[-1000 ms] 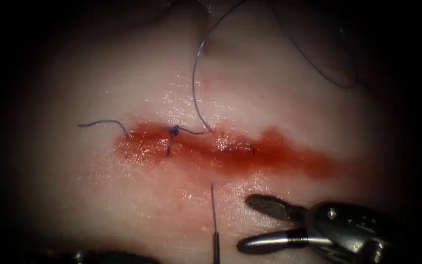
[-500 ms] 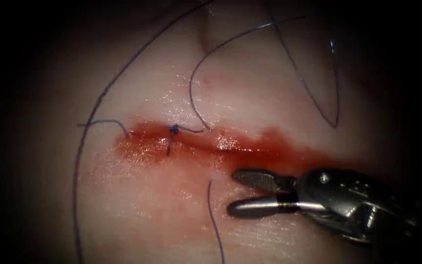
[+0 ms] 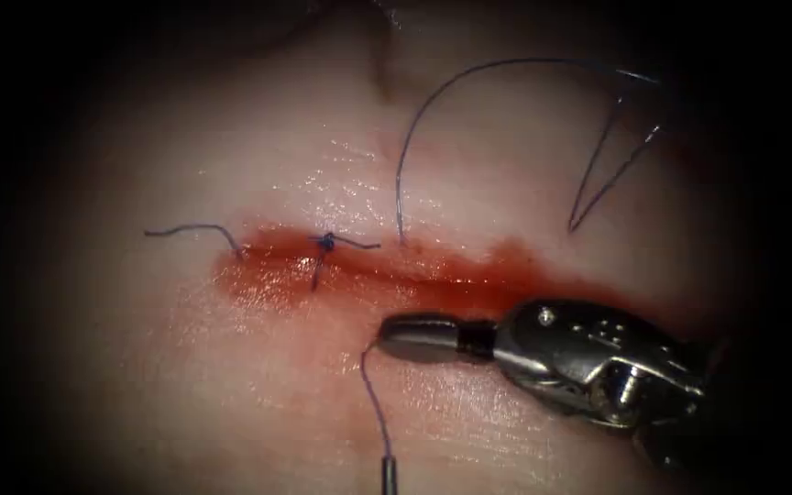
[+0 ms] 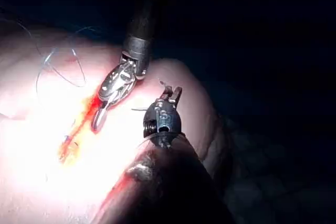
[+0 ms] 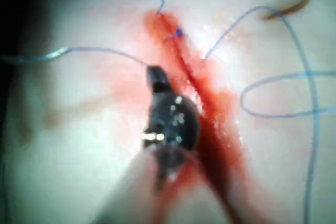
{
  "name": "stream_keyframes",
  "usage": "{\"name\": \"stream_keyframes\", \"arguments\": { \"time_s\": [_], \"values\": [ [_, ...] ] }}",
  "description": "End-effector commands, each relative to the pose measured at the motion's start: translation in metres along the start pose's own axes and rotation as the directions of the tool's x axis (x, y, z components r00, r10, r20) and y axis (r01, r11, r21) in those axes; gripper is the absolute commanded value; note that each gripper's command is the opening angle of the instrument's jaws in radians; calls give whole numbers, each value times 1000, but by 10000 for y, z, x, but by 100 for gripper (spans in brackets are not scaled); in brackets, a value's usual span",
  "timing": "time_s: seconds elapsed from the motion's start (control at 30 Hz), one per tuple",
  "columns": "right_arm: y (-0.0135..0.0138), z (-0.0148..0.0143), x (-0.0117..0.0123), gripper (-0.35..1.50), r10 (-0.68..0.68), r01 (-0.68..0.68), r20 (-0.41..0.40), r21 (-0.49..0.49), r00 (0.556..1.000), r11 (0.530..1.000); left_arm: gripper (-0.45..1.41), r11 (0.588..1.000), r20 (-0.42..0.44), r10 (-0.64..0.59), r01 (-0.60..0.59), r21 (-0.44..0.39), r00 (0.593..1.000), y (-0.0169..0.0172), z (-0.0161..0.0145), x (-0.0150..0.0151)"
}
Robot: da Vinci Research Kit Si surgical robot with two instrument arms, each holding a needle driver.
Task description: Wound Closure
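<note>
Tissue (image 3: 231, 385): pale and wet, lying under both tools; the cut runs across it from left to right in the endoscope view
Cut (image 3: 433, 275): a dark line, with one finished stitch near its left end
Fluid (image 3: 268, 275): red, spread along the cut and smeared a little to its near side
Right tool (image 3: 396, 337): comes in from the right and lies just on the near side of the cut, about at its middle; jaws pressed together, pinching the thread at their tip
Left tool (image 4: 170, 94): seen in the left wrist view, near the right tool but apart from it; what it grips cannot be told
Thread (image 3: 373, 394): enters the tissue on the far side of the cut and loops widely beyond it; on the near side it runs from the right tool's tip toward the bottom edge
Needle (image 3: 388, 475): only a thicker dark stub at the thread's near end, at the bottom edge, out of the tissue
Knot (image 3: 326, 243): dark blue, sitting on the cut, left of the right tool
Cut end (image 3: 185, 228): a short tail lying left of the knot
</note>
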Motion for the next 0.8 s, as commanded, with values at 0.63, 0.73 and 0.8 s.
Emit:
{"name": "stream_keyframes", "arguments": {
  "time_s": [0.63, 0.73, 0.8],
  "values": [
    [4, 11, -26, 71, -51, 51, -3, 7, 999, 999, -45, 995, 0, 30, -30, 93, 1000, -8, -37, 0],
    [2, 10, -21, 84, -98, 99, -8, 21, 995, 995, -45, 995, 1, 28, -28, 99, 1000, -8, -38, 0],
    [1, 11, -17, 96, -130, 131, -10, 19, 991, 991, -45, 994, 1, 33, -33, 102, 999, -8, -38, 0]
  ]
}}
